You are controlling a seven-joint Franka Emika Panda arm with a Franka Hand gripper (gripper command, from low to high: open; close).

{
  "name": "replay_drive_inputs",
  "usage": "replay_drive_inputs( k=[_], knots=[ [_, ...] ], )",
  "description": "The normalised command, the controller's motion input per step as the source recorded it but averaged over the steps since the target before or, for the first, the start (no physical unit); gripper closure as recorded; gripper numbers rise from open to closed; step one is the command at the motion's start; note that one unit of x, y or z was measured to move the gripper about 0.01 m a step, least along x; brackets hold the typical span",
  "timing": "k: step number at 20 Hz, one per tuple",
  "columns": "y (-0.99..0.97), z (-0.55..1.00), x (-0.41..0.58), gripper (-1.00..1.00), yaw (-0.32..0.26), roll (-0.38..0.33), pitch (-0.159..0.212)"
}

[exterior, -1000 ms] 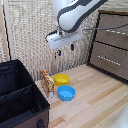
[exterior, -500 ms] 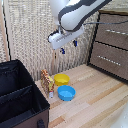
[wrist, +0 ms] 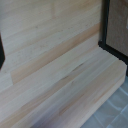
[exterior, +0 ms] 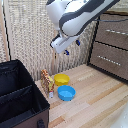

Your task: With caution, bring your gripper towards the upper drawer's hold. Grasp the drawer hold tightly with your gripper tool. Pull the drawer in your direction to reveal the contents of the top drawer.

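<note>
1. Meanwhile, in the exterior view, the gripper (exterior: 71, 47) hangs in mid-air above the table top, its two blue-tipped fingers (exterior: 66, 51) apart with nothing between them. The upper drawer (exterior: 112, 31) sits well off toward the exterior view's right, at roughly the gripper's own height, and looks closed flush in the dresser. The drawer hold (exterior: 116, 32), a slim silver bar, runs lengthwise across the drawer front, so the fingers will likely need to straddle it above and below. A like bar marks the lower drawer (exterior: 106, 60) beneath. Under the gripper lie a yellow bowl (exterior: 61, 78), a blue bowl (exterior: 66, 92) and a small giraffe-patterned toy (exterior: 47, 82); a black bin (exterior: 19, 98) fills the exterior view's left.

2. Seen from the wrist view, only pale wooden table top, grey tiles beyond its edge and part of the dark-framed dresser show; neither handle nor fingertips appear, suggesting the approach has a fair way to run.
</note>
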Motion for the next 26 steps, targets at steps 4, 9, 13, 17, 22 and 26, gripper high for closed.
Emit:
replay_drive_inputs(
  k=[4,9,13,17,22,26],
  knots=[
    [0.00,0.00,0.168,-1.00,0.112,-0.375,0.022],
    [0.00,0.00,0.216,-1.00,0.098,-0.375,0.029],
    [0.05,0.14,0.349,-1.00,0.082,-0.352,0.014],
    [-0.02,0.53,0.201,-1.00,0.047,-0.235,0.008],
    [-0.46,0.40,-0.177,-1.00,0.059,-0.204,-0.037],
    [-0.71,0.26,-0.243,-1.00,0.024,-0.131,-0.066]
  ],
)
